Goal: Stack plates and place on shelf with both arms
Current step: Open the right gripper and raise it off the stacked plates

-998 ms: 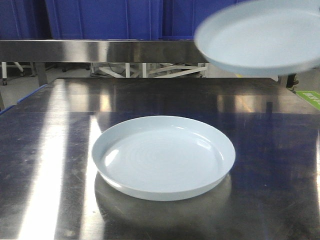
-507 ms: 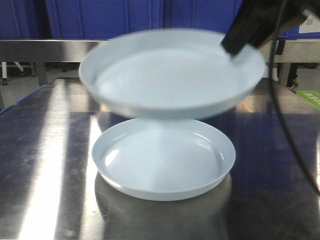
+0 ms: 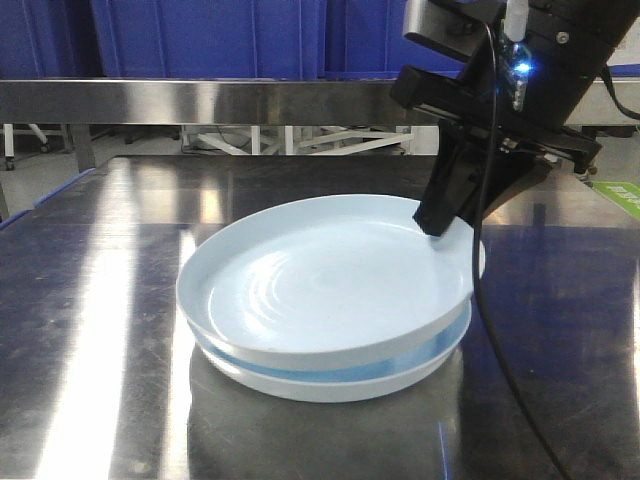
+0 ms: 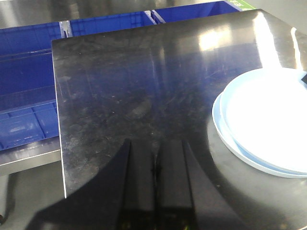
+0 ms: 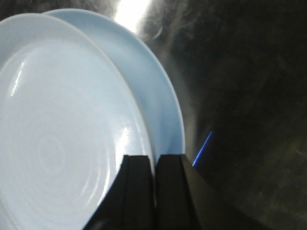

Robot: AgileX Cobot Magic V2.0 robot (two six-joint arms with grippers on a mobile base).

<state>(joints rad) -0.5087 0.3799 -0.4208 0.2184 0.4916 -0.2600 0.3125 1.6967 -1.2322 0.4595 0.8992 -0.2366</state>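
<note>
Two pale bluish-white plates lie one on the other on the steel tabletop. The top plate [image 3: 320, 275] rests tilted in the bottom plate [image 3: 330, 375], shifted a little left. My right gripper [image 3: 437, 225] is shut on the top plate's far right rim; in the right wrist view [image 5: 154, 158] its fingers pinch that rim, with the top plate [image 5: 62, 129] on the left and the bottom plate [image 5: 153, 100] behind. My left gripper [image 4: 156, 143] is shut and empty over bare tabletop, in front of the plates [image 4: 268, 124]. The shelf [image 3: 200, 100] runs across the back.
Blue plastic crates [image 3: 230, 40] stand behind the shelf and beside the table's left edge [image 4: 29, 86]. The dark reflective tabletop [image 3: 100, 300] stretches all round the plates. A black cable [image 3: 490, 330] hangs from the right arm.
My right gripper has carried the top plate from the upper right leftward and down, and the plate now rests on the bottom plate.
</note>
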